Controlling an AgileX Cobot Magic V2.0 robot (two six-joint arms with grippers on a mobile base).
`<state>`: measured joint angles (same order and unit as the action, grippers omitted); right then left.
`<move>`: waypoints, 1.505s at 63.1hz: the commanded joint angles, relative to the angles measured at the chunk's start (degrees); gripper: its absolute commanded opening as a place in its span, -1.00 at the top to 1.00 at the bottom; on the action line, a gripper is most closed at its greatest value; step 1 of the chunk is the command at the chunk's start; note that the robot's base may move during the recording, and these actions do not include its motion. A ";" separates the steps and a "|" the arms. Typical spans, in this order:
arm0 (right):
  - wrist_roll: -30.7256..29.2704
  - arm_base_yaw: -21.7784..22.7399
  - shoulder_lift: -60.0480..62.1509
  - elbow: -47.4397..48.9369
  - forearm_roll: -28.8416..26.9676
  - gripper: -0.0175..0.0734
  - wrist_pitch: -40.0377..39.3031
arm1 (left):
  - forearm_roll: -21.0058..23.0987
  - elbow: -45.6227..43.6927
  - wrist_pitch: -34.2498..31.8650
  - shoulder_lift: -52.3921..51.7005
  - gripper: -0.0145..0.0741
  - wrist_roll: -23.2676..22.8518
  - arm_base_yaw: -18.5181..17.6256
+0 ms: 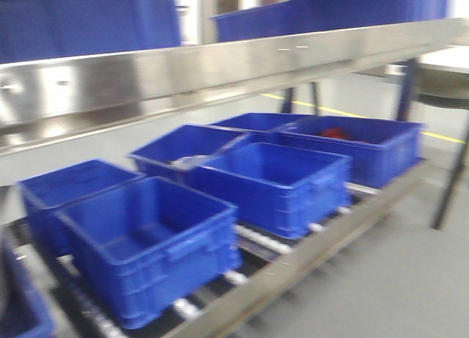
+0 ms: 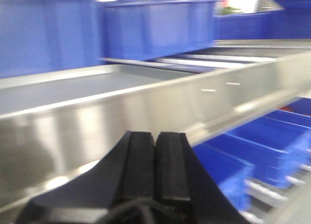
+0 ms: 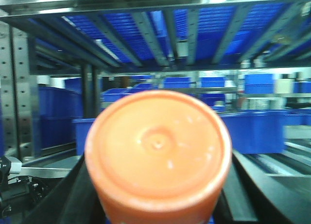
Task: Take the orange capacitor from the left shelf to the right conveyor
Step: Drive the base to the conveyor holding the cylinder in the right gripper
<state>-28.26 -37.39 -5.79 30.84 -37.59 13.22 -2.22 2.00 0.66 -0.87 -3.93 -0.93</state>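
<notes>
The orange capacitor (image 3: 158,151) fills the middle of the right wrist view, its round end cap facing the camera. My right gripper (image 3: 158,197) is shut on it, with a black finger (image 3: 68,195) showing on each side. My left gripper (image 2: 155,136) is shut with nothing in it, its pads pressed together just in front of the tall shiny lip of the left shelf (image 2: 97,117). The same steel shelf (image 1: 183,74) crosses the top of the front view, where neither gripper shows. The right conveyor is out of view.
Several blue bins (image 1: 271,184) sit on a lower roller rack (image 1: 256,239); one far bin holds something red (image 1: 335,133). More blue bins (image 2: 155,29) stand behind the shelf. A white-topped table (image 1: 443,81) stands at the right. Steel rails and bin bottoms (image 3: 160,34) hang above the right gripper.
</notes>
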 commanded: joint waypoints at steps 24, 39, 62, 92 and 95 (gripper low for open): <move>-0.61 -0.05 -0.89 1.52 -0.03 0.51 -4.15 | 0.06 1.25 -5.18 -0.51 0.96 -0.13 -0.05; -0.61 -0.05 -0.89 1.52 -0.03 0.51 -4.15 | 0.06 1.25 -5.18 -0.51 0.96 -0.13 -0.05; -0.61 -0.05 -0.89 1.52 -0.03 0.51 -4.15 | 0.06 1.25 -5.18 -0.51 0.96 -0.13 -0.05; -0.61 -0.05 -0.89 1.52 -0.03 0.51 -4.15 | 0.06 1.25 -5.18 -0.51 0.96 -0.13 -0.05; -0.61 -0.05 -0.89 1.52 -0.03 0.51 -4.15 | 0.06 1.25 -5.18 -0.51 0.96 -0.13 -0.05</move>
<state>-28.26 -37.39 -5.79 30.84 -37.59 13.22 -2.22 2.00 0.66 -0.87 -3.93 -0.93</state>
